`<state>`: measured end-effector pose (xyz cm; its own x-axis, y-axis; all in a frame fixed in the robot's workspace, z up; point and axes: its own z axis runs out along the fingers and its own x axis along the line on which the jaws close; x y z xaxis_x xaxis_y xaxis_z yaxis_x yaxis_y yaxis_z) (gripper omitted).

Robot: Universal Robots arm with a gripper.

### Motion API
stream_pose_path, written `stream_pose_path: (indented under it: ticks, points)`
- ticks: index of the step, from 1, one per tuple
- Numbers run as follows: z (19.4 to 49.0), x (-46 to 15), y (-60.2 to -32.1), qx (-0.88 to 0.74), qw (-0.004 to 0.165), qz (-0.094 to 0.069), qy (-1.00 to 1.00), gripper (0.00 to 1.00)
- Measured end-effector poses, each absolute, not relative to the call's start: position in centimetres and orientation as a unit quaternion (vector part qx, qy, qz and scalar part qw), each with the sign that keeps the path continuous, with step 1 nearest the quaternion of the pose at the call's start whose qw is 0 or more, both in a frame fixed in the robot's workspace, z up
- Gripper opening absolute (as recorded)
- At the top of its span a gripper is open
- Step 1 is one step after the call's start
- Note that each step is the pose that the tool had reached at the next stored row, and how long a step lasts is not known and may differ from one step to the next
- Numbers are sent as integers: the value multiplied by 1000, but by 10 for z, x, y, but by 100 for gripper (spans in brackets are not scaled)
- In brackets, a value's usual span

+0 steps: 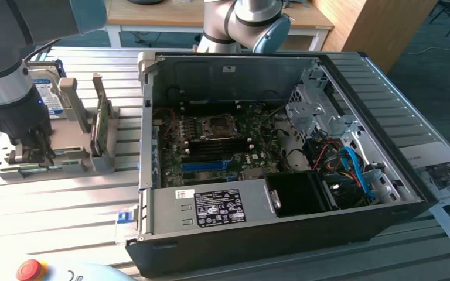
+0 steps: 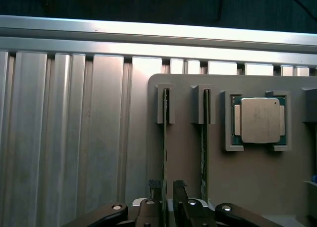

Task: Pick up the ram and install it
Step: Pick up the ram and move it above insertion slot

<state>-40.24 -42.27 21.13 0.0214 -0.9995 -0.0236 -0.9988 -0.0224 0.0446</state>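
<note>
Nearest your wrist camera stands the gripper (image 2: 167, 185), its two fingers (image 2: 154, 186) partly open, one on each side of the ram (image 2: 165, 133) with a sliver of gap showing, so nothing is clamped.

Hidden parts: the gripper body covers the ram's near end. The board is seen edge-on, so you cannot make out its chips. Its far end sits in a slotted post (image 2: 166, 105) of the grey tray (image 2: 184, 157).

Orientation: the ram stands on its long edge, thin edge upward. Its long axis runs straight away from the gripper toward that post, parallel to the slats of the table (image 2: 74, 138).

A second thin board (image 2: 203, 142) stands just beside the ram and parallel to it, its near end likewise covered. Beside that lies a silver processor (image 2: 257, 120) in a square recess, and past it the tray is cut off by the picture's edge.

In the exterior view the arm (image 1: 6, 76) reaches down at the exterior view's left, with the gripper (image 1: 30, 153) low over the tray (image 1: 77, 164); together they partly block your sight of the ram. The open computer case (image 1: 327, 234) lies just beside the tray, toward the exterior view's right. A red button (image 1: 30, 269) is partly cut off at the lower edge.
</note>
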Motion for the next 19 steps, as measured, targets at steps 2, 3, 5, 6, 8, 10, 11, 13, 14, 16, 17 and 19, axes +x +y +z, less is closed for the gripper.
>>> stream_pose_path:
  ticks: [2, 3, 5, 6, 8, 10, 11, 13, 14, 16, 17, 19]
  points:
    - [211, -402, -422, 715, 8, -24, -699, 24]
    - [211, -402, -422, 715, 8, -24, -699, 24]
    - [211, -402, -422, 715, 8, -24, -699, 24]
    - [211, -402, -422, 715, 8, -24, -699, 24]
    - [211, -402, -422, 715, 8, -24, -699, 24]
    - [209, -402, -422, 715, 8, -24, -699, 24]
    - [209, -402, -422, 715, 8, -24, -699, 24]
    - [207, -402, -422, 715, 8, -24, -699, 24]
    - [207, -402, -422, 715, 8, -24, -699, 24]
    - [205, -402, -422, 715, 8, -24, -699, 24]
    - [205, -402, -422, 715, 8, -24, -699, 24]
    - [204, -402, -422, 715, 8, -24, -699, 24]
